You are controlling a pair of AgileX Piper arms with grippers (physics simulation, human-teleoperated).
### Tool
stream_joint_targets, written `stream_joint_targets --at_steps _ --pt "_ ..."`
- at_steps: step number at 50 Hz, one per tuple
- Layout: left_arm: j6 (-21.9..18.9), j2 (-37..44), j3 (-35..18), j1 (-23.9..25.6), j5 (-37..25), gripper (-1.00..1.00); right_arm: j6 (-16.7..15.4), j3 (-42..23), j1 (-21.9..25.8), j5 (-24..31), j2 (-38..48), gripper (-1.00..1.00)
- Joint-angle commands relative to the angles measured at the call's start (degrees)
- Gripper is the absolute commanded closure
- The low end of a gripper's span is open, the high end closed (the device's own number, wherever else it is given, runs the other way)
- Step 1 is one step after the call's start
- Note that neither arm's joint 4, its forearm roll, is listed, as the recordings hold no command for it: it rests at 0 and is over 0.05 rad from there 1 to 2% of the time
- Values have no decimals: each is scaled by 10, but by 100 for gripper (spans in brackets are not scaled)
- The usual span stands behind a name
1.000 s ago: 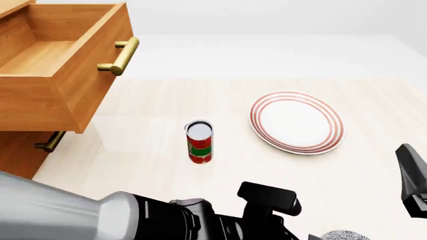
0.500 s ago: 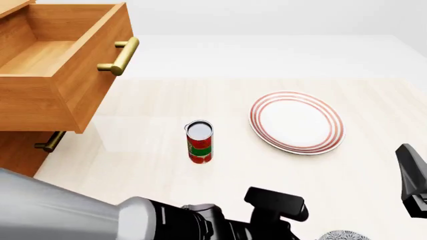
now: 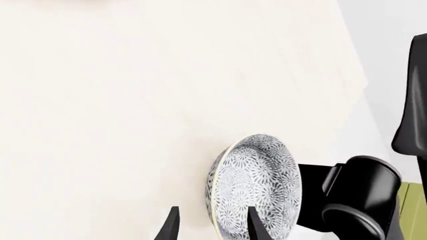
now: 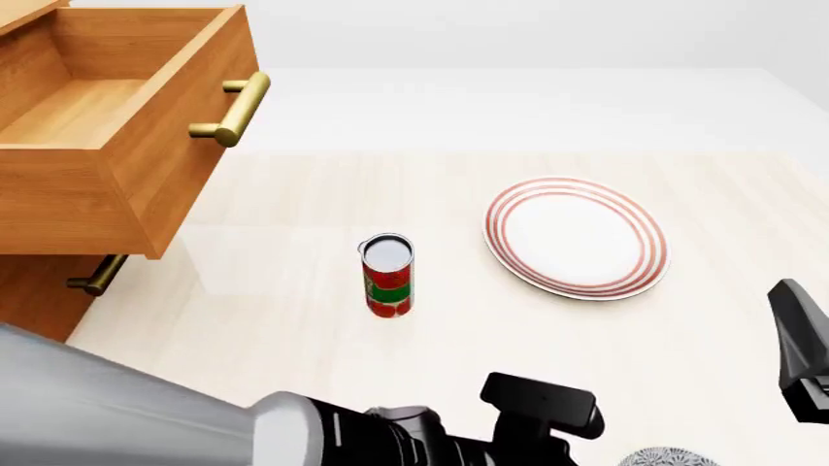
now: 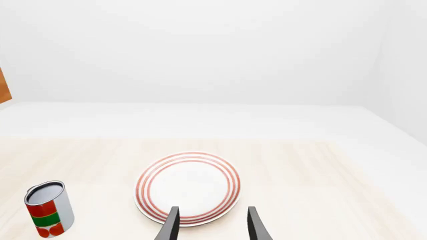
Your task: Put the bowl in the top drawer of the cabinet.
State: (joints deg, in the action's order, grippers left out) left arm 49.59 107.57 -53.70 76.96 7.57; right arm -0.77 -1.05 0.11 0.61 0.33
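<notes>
The bowl [image 3: 257, 187], white with a dense blue-grey squiggle pattern, rests on the table near its front edge. In the front view only a sliver of the bowl [image 4: 667, 456] shows at the bottom. My left gripper [image 3: 212, 225] is open, and the bowl's near rim lies between its fingers. In the front view the left arm [image 4: 388, 437] hides that gripper. The top drawer [image 4: 116, 116] of the cabinet [image 4: 33, 291] stands pulled open and empty at the far left. My right gripper [image 5: 212, 225] is open and holds nothing.
A red and green can [image 4: 387, 277] stands mid-table. A flat white plate with red rings [image 4: 577, 236] lies to its right, ahead of the right gripper. The lower drawer's brass handle [image 4: 97, 277] sticks out under the open drawer. Part of the right arm [image 3: 360, 195] stands beside the bowl.
The left arm has crept to the right and lower in the front view, toward the bowl. The right arm, can, plate and drawer have not moved.
</notes>
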Motion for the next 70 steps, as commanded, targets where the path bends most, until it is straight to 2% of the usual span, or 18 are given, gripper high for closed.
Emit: stream_joint_targets --at_steps 1,44,45,70 --pt "5 8 -2 2 5 -100 0 0 0 0 0 -100" --pt "16 29 -3 -8 22 -100 0 2 1 -4 2 -100" --pt "6 26 -4 -23 15 100 0 1 1 -3 2 -100" --pt "-16 -37 18 -44 -12 100 0 2 1 -3 1 -100"
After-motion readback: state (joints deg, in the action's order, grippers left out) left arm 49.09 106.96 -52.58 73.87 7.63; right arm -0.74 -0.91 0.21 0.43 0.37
